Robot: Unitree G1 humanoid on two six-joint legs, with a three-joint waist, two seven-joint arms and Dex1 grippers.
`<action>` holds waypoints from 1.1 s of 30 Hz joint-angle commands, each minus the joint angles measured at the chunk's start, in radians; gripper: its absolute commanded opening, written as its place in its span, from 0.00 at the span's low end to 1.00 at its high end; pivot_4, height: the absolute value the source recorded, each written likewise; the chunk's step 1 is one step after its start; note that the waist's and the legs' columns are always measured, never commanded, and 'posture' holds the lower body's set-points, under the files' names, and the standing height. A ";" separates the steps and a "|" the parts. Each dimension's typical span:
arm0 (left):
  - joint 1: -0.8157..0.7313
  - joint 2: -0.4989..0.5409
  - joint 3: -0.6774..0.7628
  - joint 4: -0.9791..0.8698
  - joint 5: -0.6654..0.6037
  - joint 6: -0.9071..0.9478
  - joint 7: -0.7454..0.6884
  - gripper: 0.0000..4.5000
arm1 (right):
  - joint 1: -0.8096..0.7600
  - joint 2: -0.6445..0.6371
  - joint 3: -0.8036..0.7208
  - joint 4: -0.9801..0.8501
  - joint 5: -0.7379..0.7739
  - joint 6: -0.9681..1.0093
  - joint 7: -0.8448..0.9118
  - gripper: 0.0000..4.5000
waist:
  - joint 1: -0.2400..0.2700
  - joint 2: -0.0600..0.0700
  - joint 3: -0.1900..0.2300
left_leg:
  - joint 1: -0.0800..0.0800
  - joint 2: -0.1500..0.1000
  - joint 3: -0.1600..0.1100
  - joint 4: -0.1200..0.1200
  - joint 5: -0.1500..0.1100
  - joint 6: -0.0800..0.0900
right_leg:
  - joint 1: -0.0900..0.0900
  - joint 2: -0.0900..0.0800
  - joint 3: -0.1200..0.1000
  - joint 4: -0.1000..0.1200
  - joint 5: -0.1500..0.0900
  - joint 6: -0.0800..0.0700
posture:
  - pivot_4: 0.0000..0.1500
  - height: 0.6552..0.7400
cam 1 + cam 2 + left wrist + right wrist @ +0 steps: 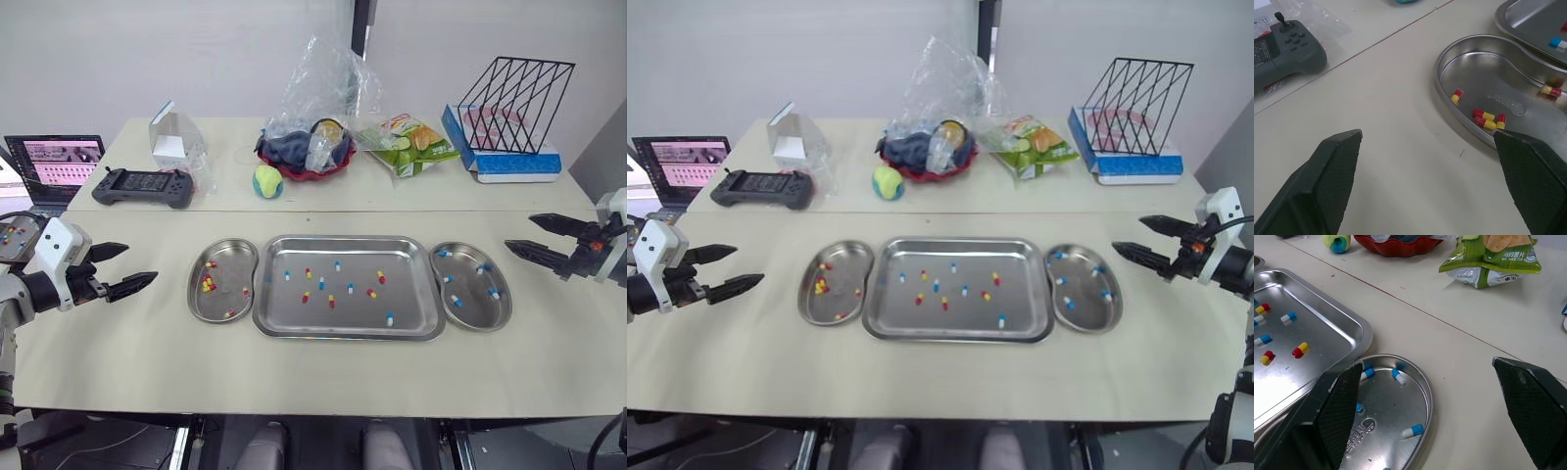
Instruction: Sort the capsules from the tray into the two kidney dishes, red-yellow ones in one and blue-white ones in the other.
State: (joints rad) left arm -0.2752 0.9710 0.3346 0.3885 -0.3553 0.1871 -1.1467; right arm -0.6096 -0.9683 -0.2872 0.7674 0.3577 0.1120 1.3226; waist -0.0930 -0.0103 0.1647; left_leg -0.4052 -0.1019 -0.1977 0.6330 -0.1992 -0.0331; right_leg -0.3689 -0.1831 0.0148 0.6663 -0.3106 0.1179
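Observation:
A steel tray [411, 323] in the middle of the table holds several loose capsules, red-yellow [380, 277] and blue-white [389, 318] mixed. The kidney dish [201, 304] to its left holds several red-yellow capsules [1484, 116]. The kidney dish [500, 311] to its right holds several blue-white capsules [1412, 431]. My left gripper [125, 269] hovers open left of the left dish, nothing between its fingers. My right gripper [537, 238] hovers open right of the right dish, also empty.
Behind the tray lie a black game controller [143, 186], a small white box [169, 147], a yellow-green ball [267, 181], a red bowl under clear plastic [309, 157], a green snack bag [411, 145] and a black wire rack on a blue box [509, 108]. A laptop [54, 164] sits far left.

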 commanded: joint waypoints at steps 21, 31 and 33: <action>0.043 0.056 0.050 -0.128 -0.147 0.195 -0.174 1.00 | 0.347 -0.070 -0.145 -0.646 0.200 0.363 -0.002 0.99 | 0.018 0.000 0.000 | -0.001 0.000 0.001 0.002 -0.001 0.001 | -0.001 0.000 0.000 0.000 0.001 -0.001 | 1.00 0.99; -0.001 0.045 0.029 -0.146 -0.190 0.212 -0.221 1.00 | 0.459 -0.077 -0.229 -0.788 0.262 0.448 -0.057 0.99 | 0.027 0.000 0.000 | -0.001 0.001 0.002 0.002 -0.001 0.002 | 0.000 0.000 0.000 -0.001 0.002 -0.003 | 1.00 0.99; -0.004 0.043 0.027 -0.147 -0.185 0.206 -0.227 1.00 | 0.468 -0.078 -0.234 -0.797 0.270 0.452 -0.063 0.99 | 0.027 0.000 0.000 | -0.001 0.001 0.002 0.002 -0.001 0.002 | 0.000 0.000 0.000 -0.001 0.002 -0.003 | 1.00 0.99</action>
State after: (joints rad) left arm -0.2678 1.0054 0.3497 0.2566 -0.5204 0.3972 -1.3620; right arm -0.1411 -1.0327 -0.4800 0.0018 0.6073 0.5587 1.2640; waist -0.0662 -0.0106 0.1647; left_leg -0.4058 -0.1013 -0.1954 0.6348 -0.2003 -0.0314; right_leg -0.3692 -0.1831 0.0147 0.6651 -0.3090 0.1151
